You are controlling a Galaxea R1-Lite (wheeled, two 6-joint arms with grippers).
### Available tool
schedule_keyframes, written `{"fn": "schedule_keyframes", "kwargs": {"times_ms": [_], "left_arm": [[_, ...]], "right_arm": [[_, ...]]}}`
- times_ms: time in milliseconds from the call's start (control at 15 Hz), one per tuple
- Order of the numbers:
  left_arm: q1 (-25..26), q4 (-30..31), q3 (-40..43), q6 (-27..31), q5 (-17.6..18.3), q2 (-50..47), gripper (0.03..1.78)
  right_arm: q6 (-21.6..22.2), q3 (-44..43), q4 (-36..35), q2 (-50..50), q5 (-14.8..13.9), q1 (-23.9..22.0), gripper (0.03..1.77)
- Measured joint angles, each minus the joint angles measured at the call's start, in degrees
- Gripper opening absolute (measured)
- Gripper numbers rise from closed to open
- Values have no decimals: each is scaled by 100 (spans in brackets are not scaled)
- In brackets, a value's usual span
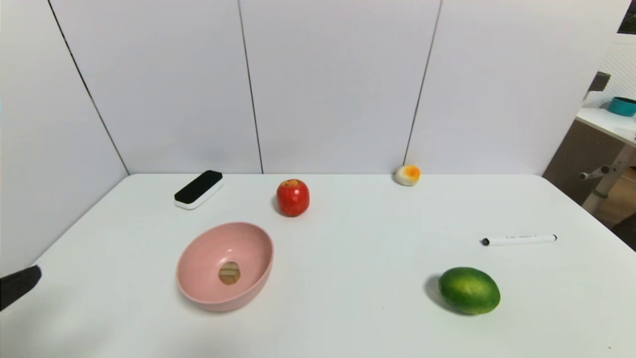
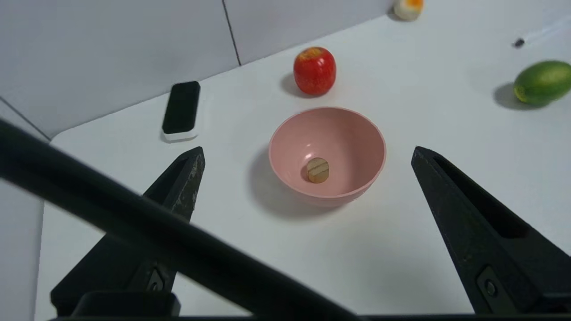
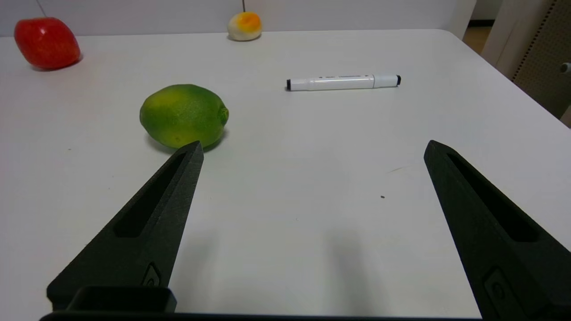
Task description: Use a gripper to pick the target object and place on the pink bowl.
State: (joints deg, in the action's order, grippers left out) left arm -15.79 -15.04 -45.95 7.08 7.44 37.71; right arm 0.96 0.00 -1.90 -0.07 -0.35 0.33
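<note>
Wooden disc [image 2: 317,170] in pink bowl [image 2: 357,133]; left gripper [image 2: 308,154] empty, spread; right gripper [image 3: 312,149] apparently parked, spread.

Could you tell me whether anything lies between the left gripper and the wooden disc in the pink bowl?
Only bare table and the pink bowl's near wall, per the left wrist view. The open left gripper is held apart from the wooden disc.

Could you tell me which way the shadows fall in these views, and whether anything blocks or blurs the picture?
Head view: soft shadows lie left of the apple and lime; the panel seams bow. Left wrist view: a blurred black cable crosses the near corner, and a small highlight sits inside the pink bowl beside the wooden disc. Right wrist view: faint shadows lie on the table.
</note>
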Motion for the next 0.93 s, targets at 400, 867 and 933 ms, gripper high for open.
{"fn": "schedule_keyframes", "kwargs": {"times_ms": [400,867,933], "left_arm": [[923,1821,2282,-332,-16,-1776,168],[1464,2560,3722,-588,-16,-2622,169],[1486,2462,3886,-592,-46,-2831,169]], "right_arm": [[0,0,0,0,0,0,171],[0,0,0,0,0,0,171],[0,0,0,0,0,-4,171]]}}
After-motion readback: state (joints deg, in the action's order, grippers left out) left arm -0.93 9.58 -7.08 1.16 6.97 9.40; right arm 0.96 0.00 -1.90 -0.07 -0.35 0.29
